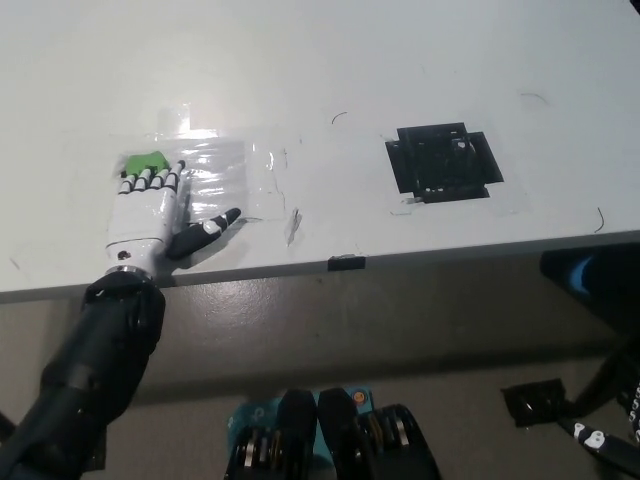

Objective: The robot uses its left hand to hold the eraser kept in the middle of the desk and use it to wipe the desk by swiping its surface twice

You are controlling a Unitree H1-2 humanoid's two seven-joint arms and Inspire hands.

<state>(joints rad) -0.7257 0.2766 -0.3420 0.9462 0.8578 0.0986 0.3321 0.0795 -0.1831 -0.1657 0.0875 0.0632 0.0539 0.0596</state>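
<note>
Eraser (pixel 145 160), green, sits at the far left of the white surface (pixel 330 60) on a shiny clear film patch (pixel 215 180), pressed flat under the fingers of my left hand (pixel 150 205). Black tape square (pixel 444 162) lies well right of it. My right hand (pixel 600 440) hangs low at bottom right, grip unclear.

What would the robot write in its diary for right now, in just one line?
left hand flat on green eraser | eraser on clear taped sheet, desk's left part | black tape patch apart at right | right hand at bottom right
</note>
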